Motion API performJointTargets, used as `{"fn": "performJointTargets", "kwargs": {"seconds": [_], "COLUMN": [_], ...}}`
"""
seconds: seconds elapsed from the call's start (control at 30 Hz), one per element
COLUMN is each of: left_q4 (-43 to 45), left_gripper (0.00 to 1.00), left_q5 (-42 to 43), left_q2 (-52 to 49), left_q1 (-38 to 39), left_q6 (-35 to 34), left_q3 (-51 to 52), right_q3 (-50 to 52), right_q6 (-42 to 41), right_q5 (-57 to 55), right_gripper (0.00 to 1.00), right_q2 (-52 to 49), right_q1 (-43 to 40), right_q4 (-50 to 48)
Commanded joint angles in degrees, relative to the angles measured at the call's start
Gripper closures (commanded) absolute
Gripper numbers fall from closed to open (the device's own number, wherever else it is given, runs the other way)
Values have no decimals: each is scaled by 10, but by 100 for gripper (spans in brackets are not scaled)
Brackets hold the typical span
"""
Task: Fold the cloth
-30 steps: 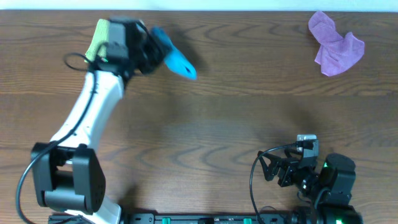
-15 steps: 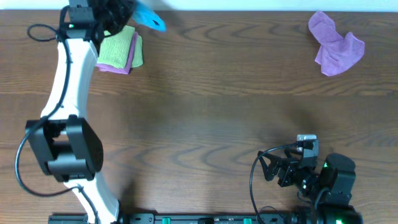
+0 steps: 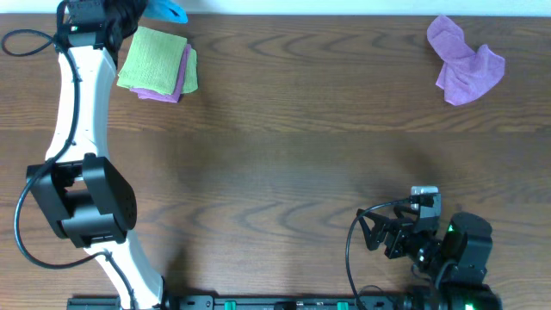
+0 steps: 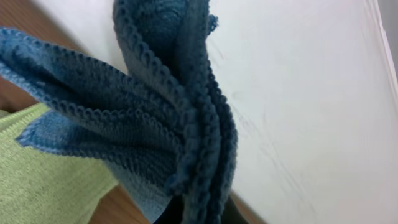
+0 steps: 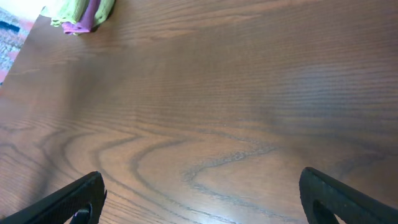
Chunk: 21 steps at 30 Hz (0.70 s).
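Observation:
The sky-blue cloth (image 3: 165,9) hangs bunched from my left gripper (image 3: 142,9) at the far left back edge of the table, partly past the edge. In the left wrist view the cloth (image 4: 168,112) covers the left and middle of the frame in folded layers, pinched between the dark fingers (image 4: 196,214) at the bottom. My right gripper (image 3: 376,234) rests near the front right of the table; its fingers (image 5: 202,199) are wide apart with only bare wood between them.
A folded lime-green cloth (image 3: 151,58) lies on a folded lilac cloth (image 3: 186,76) at the back left, also seen in the right wrist view (image 5: 78,14). A crumpled lilac cloth (image 3: 465,60) lies at the back right. The table's back edge (image 3: 301,15) meets a white surface.
My left arm has swung left and back with the blue cloth, from beside the green stack to the table's back left corner, uncovering the stack. The right arm has not moved.

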<state>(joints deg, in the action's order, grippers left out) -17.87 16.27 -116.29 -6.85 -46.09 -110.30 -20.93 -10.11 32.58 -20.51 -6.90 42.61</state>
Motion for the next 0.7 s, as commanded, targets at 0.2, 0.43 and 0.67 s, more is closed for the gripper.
{"fn": "performJointTargets", "kwargs": {"seconds": [0.2,0.43,0.67], "left_q4": [38,47,41], "left_gripper": [95,94,95], "left_q5": [-63,-71,-75], "left_q2": [-44,-73,-91], "left_q1": [1,1,2], "left_q6": [20,20,24], "left_q3": [-12,-12,-12], "right_q3": [1,1,1], "right_q6": [-6,-6,-6], "right_q5": [2,2,2], "right_gripper": [1,1,1], "right_q2": [3,3,3], "right_q1": [-4,-4,-4], "right_q4": [1,1,1]}}
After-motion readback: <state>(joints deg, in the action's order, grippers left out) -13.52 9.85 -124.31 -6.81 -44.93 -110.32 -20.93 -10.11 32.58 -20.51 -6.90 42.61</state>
